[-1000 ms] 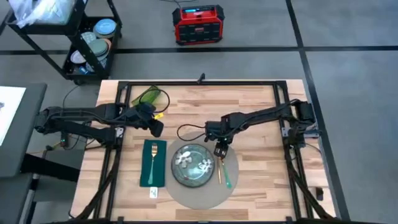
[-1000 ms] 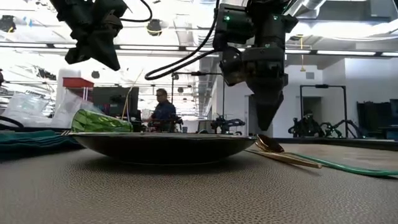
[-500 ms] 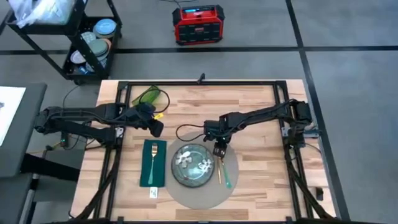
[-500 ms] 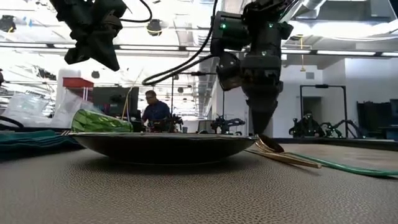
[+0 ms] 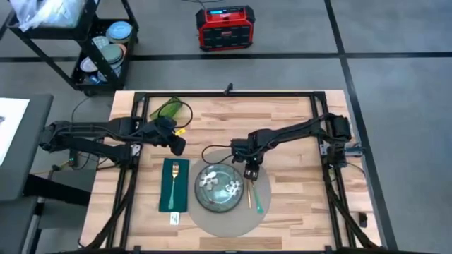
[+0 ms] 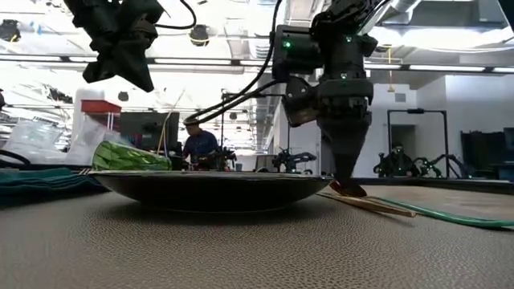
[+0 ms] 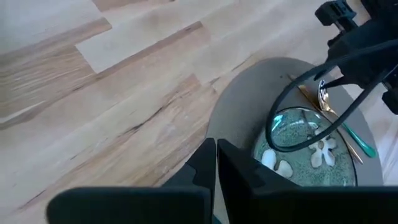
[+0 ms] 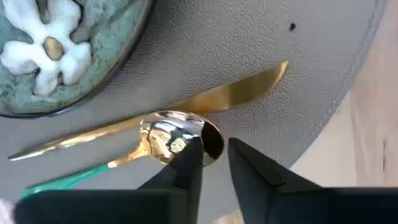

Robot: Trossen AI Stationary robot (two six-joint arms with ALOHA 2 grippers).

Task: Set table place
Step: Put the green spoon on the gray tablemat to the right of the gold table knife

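The grey placemat (image 5: 229, 215) lies at the table's (image 5: 296, 127) near middle, carrying the floral plate (image 5: 219, 188). At the plate's 3 o'clock lie a gold knife (image 8: 230, 93) and a teal-handled spoon (image 8: 177, 140) — long axes front to back. The right gripper (image 8: 214, 158) stands directly over the spoon's bowl, fingers narrowly parted, astride its rim. The left gripper (image 5: 176, 144) waits at 10 o'clock, pressed together — bare wood lies beyond the mat.

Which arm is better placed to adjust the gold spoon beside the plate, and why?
Right: the right gripper hangs directly over the gold spoon, fingers slightly apart. The left gripper waits beyond the napkin.
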